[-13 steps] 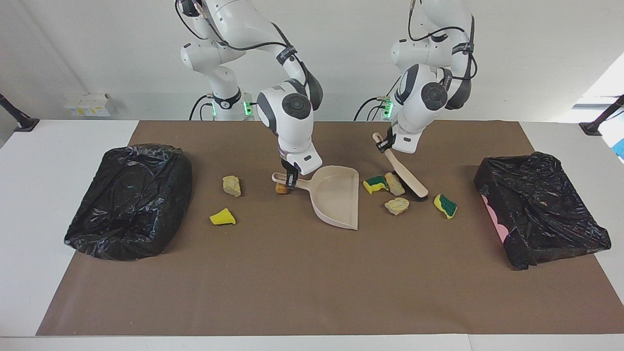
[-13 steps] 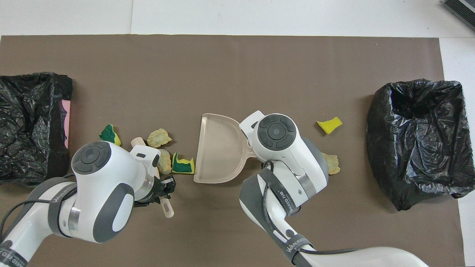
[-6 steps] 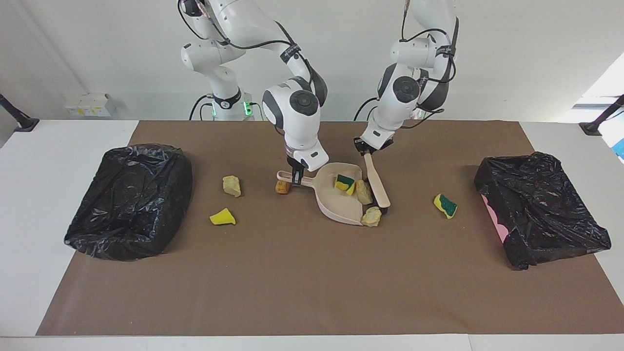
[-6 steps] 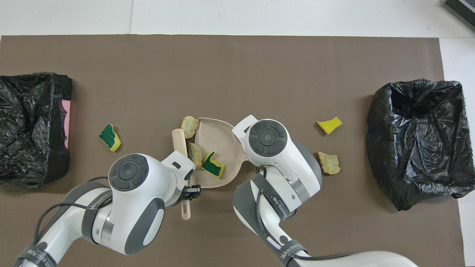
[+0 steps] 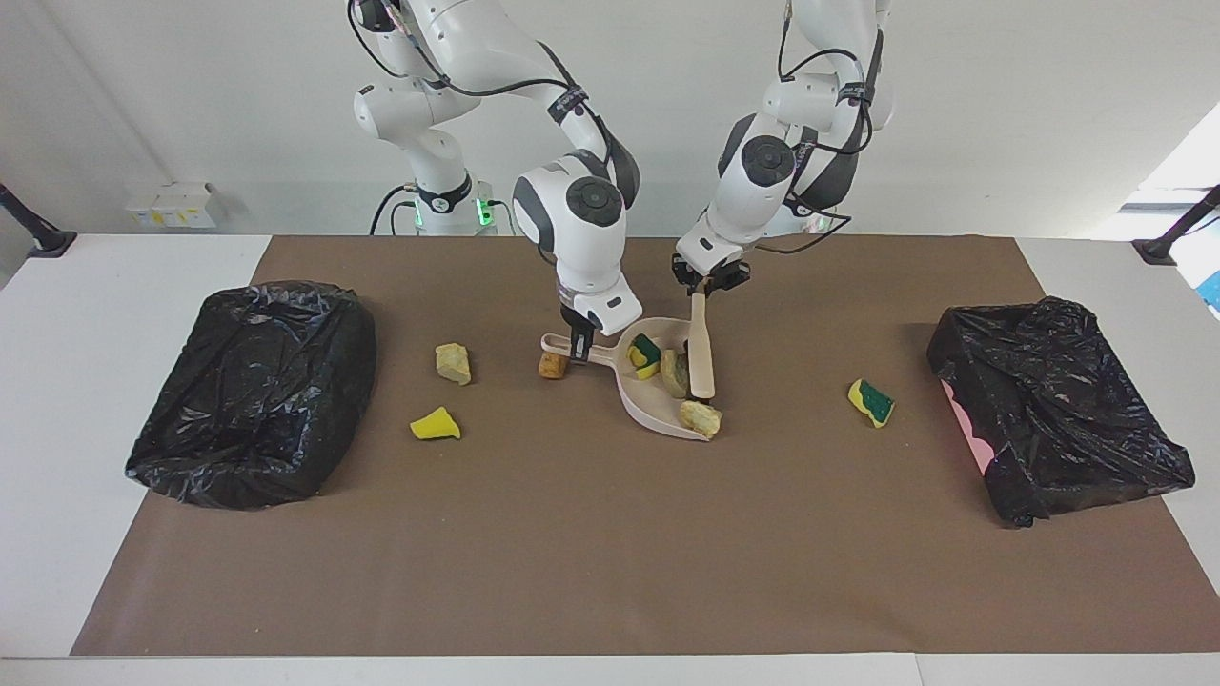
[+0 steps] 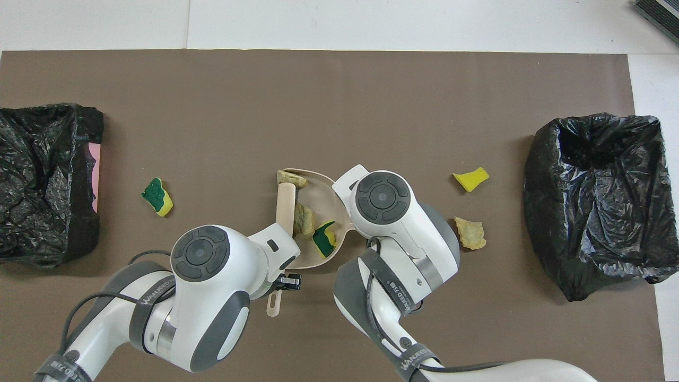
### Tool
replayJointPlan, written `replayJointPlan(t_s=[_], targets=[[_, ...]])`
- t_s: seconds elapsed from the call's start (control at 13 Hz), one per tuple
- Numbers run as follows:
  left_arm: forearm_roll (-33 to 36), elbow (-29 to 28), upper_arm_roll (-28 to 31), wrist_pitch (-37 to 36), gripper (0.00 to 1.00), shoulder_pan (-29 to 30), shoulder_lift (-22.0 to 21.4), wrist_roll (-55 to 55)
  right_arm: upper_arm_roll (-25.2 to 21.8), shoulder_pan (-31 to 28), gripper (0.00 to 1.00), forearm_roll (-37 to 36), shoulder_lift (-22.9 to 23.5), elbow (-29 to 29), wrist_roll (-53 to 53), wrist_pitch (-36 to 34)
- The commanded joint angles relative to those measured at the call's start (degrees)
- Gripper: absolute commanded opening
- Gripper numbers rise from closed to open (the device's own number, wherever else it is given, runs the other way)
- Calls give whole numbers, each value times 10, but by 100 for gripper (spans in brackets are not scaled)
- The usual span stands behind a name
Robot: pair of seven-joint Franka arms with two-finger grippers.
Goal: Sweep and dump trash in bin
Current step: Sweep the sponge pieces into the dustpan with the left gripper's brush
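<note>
In the middle of the brown surface point(image 5: 610, 572) lies the beige dustpan point(image 5: 658, 410). The right pincer point(image 5: 578, 345) is clamped on the dustpan's handle, with the pan's open mouth turned toward the left arm's end. The left pincer point(image 5: 707, 278) grips the top of the beige brush point(image 5: 701, 353), which leans down across the pan's mouth.

Three bits of trash are in or at the pan. A green and yellow sponge piece point(image 5: 644, 354) lies inside, near the handle. A beige foam chunk point(image 5: 674, 372) lies inside, touching the brush. Another beige chunk point(image 5: 701, 417) sits at the pan's lip, maybe half in and half out; it is hard to tell.

An orange-brown lump point(image 5: 551, 366) sits on the surface just beside the handle, under the right pincer. Toward the right arm's end lie a beige chunk point(image 5: 454, 363) and a yellow sponge piece point(image 5: 436, 425), both near a bin lined with a black bag point(image 5: 253, 391). Toward the left arm's end, a green and yellow sponge point(image 5: 871, 401) lies alone, between the pan and a second black-bagged bin point(image 5: 1053, 405).
</note>
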Motion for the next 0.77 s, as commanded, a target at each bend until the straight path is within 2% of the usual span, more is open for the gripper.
replayJointPlan(t_s=[0.0, 0.23, 0.46, 0.62, 0.69], targets=[[-21, 46, -6, -26, 0, -8, 23, 42, 3, -1, 0, -4, -13, -14, 15, -1], [-23, 91, 2, -128, 0, 16, 10, 110, 2, 0, 0, -5, -14, -12, 22, -14], [-22, 104, 70, -219, 0, 16, -32, 170, 2, -1, 0, -6, -13, -9, 23, -18], [-7, 103, 99, -230, 0, 21, -33, 171, 2, -1, 0, -35, -13, -7, 23, -28], [40, 103, 107, -224, 0, 22, -32, 170, 2, -1, 0, -38, -13, -6, 23, -28]])
